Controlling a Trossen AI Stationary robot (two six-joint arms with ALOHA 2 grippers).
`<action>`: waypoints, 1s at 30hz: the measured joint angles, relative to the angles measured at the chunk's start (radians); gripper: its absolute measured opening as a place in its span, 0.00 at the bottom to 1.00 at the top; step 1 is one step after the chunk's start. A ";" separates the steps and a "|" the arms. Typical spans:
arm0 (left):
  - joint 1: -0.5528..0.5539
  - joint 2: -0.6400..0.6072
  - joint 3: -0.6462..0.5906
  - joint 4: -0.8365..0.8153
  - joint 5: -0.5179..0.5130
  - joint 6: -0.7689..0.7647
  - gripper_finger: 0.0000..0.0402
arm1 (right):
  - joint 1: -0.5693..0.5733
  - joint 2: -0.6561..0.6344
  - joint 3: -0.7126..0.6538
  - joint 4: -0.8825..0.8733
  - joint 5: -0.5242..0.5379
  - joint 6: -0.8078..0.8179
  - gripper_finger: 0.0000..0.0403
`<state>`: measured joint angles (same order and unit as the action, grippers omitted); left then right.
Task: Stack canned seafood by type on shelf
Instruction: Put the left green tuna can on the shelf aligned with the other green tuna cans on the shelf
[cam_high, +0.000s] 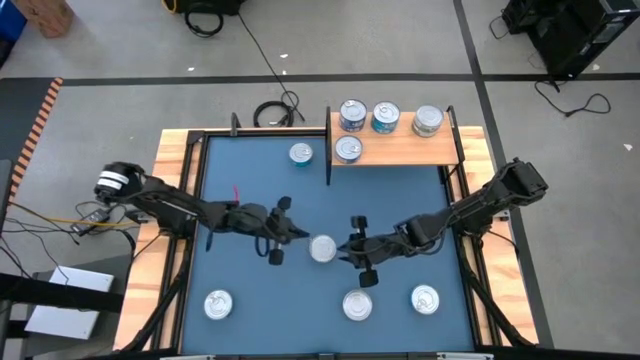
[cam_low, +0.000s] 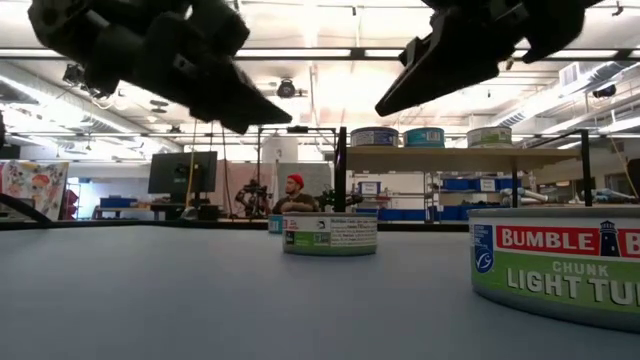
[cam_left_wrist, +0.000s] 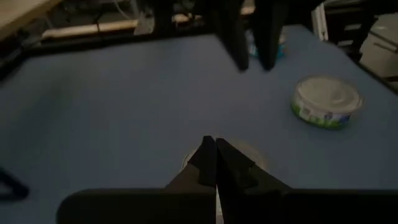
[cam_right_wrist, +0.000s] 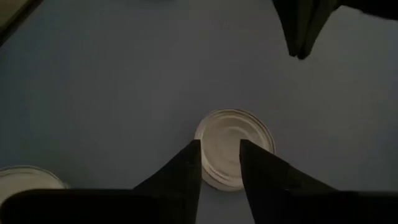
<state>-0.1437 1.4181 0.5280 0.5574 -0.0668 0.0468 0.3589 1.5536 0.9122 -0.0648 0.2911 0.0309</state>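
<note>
Your right claw (cam_high: 341, 248) hangs over the middle of the counter (cam_high: 250, 300) with its fingers (cam_right_wrist: 184, 168) parted to a narrow gap, holding nothing. A tin (cam_high: 322, 248) stands upright on the blue mat right under those tips; in the right wrist view its silver lid (cam_right_wrist: 234, 147) shows between and just past them.

Your left claw (cam_high: 300, 236) faces it from the other side of that same tin, fingers pressed together, empty, and raised above the mat in the low view.

Outward from there, you have three more tins in a row near the counter's front edge: one toward the left corner (cam_high: 218, 304), one at mid-edge (cam_high: 357, 304), one (cam_high: 425, 298) to its right. A teal-sided tin (cam_high: 301, 153) sits on the mat near the back edge, just beside the shelf (cam_high: 400, 152).

The shelf stands at the back right corner and carries four tins: three along its rear (cam_high: 352, 113) (cam_high: 386, 116) (cam_high: 428, 120), and one (cam_high: 348, 148) in front.
</note>
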 joint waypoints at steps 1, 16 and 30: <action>0.010 -0.009 -0.014 -0.004 0.014 -0.007 0.00 | -0.006 0.006 0.015 -0.011 -0.007 -0.001 0.29; 0.107 -0.035 -0.044 0.044 0.096 0.027 0.00 | -0.047 0.373 0.535 -0.592 -0.078 -0.103 0.29; 0.111 -0.035 -0.043 0.024 0.099 0.031 0.00 | -0.031 0.514 0.560 -0.604 0.006 -0.333 0.23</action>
<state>-0.0326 1.3834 0.4850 0.5811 0.0322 0.0780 0.3279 2.0672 1.4723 -0.6689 0.2975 -0.3020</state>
